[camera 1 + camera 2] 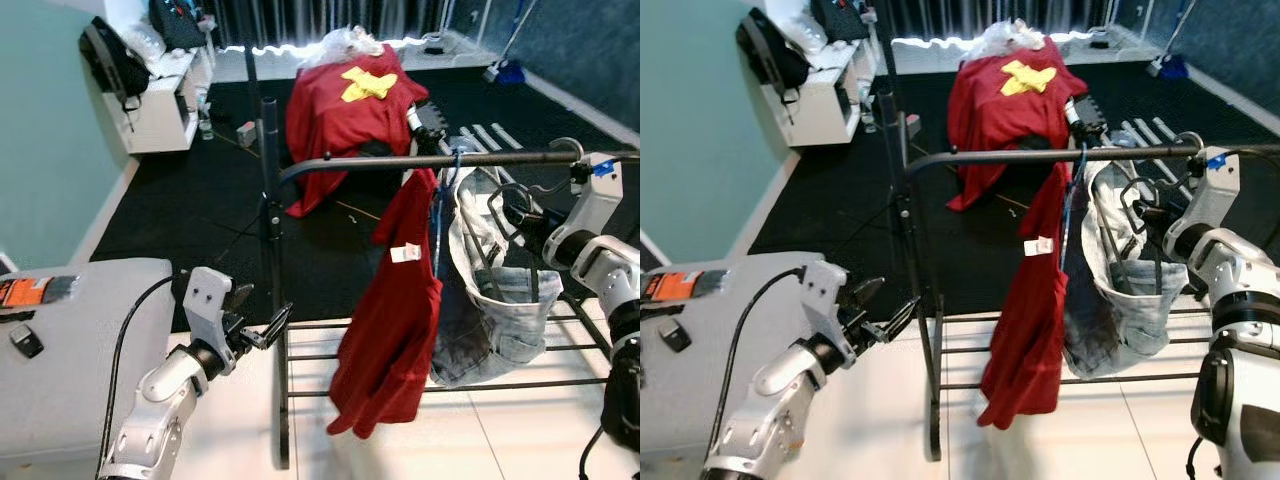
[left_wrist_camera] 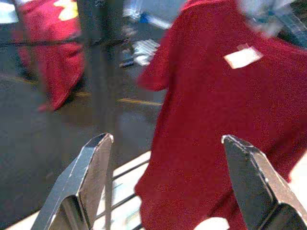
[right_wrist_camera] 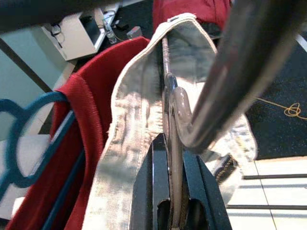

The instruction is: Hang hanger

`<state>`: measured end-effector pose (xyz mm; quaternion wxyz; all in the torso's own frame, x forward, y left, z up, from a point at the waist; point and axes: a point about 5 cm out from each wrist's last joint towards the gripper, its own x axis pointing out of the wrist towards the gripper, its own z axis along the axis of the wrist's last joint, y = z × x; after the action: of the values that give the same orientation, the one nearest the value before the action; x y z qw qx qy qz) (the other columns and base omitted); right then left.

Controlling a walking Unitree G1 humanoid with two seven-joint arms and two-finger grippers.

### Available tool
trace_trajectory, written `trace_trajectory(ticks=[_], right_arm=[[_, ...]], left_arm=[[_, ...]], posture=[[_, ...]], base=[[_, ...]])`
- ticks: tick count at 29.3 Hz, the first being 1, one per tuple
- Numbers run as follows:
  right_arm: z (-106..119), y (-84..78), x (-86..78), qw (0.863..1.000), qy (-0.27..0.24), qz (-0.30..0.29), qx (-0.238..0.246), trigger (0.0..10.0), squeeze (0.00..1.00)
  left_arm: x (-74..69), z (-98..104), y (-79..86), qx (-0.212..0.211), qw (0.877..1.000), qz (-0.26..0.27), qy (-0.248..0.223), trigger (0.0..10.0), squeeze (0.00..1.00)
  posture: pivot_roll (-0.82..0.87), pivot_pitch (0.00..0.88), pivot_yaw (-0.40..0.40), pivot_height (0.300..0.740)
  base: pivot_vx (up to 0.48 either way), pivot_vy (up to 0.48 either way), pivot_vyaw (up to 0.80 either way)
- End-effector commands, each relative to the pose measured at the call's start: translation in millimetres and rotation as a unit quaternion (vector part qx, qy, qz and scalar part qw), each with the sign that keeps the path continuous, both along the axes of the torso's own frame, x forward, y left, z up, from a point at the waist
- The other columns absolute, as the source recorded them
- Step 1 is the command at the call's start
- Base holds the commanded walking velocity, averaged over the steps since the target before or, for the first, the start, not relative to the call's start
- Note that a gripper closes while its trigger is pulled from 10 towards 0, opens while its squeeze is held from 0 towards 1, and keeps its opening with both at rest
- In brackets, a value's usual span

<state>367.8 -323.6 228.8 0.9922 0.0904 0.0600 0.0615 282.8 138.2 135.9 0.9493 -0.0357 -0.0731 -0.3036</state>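
A black clothes rail crosses in front of me. A red shirt hangs from it on a blue hanger. Just right of it hangs a pale denim garment on a wire hanger. The hanger's silver hook sits at the rail near its right end. My right gripper is shut on the hanger's wire, as its wrist view shows. My left gripper is open and holds nothing. It is low at the left, beside the rack's post, facing the red shirt.
The rack's lower bars run above white tiles. Behind the rack on a black mat stands something draped in red cloth with a yellow patch. A white shelf unit is far left. A grey surface lies near left.
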Motion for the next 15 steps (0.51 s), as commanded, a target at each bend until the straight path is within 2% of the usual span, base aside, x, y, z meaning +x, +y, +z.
trace_trajectory(ticks=[1, 3, 4, 7, 8, 9, 15], right_arm=[[16, -5.4, 0.2, 0.999, -0.032, -0.008, -0.008, 10.0, 0.0], [16, -5.4, 0.2, 0.999, -0.032, -0.008, -0.008, 10.0, 0.0], [18, -7.1, -0.4, 0.999, -0.034, -0.009, -0.004, 10.0, 0.0], [18, -7.1, -0.4, 0.999, -0.034, -0.009, -0.004, 10.0, 0.0], [20, -9.7, -1.7, 0.999, -0.034, -0.007, 0.001, 10.0, 0.0], [22, -14.7, -4.3, 0.999, -0.036, -0.012, 0.016, 10.0, 0.0], [34, -30.0, -13.1, 0.998, -0.05, -0.019, 0.033, 10.0, 0.0]], left_arm=[[-5.2, 6, -6.0, -0.003, 0.999, -0.048, -0.007, 10.0, 0.0], [-5.2, 6, -6.0, -0.003, 0.999, -0.048, -0.007, 10.0, 0.0], [-9.5, 12, -13.9, -0.009, 0.996, -0.091, -0.011, 10.0, 0.0], [-9.5, 12, -13.9, -0.009, 0.996, -0.091, -0.011, 10.0, 0.0], [-15.7, 13, -19.4, -0.01, 0.992, -0.126, -0.007, 10.0, 0.0], [-21.8, 12, -20.1, -0.003, 0.99, -0.143, 0.002, 10.0, 0.0], [-27.8, 17, -23.1, -0.013, 0.982, -0.185, 0.016, 10.0, 0.0]], posture=[[0.1, 0.154, 0.067, 0.74], [0.1, 0.154, 0.067, 0.74], [0.1, 0.165, 0.08, 0.74], [0.1, 0.165, 0.08, 0.74], [0.1, 0.158, 0.062, 0.74], [0.1, 0.17, 0.081, 0.74], [0.09, 0.181, 0.101, 0.74]], base=[[0.0, 0.0, 0.0], [0.0, 0.0, 0.0], [0.0, 0.0, 0.0], [0.0, 0.0, 0.0], [0.0, 0.0, 0.0], [0.0, 0.0, 0.0], [0.0, 0.0, 0.0]])
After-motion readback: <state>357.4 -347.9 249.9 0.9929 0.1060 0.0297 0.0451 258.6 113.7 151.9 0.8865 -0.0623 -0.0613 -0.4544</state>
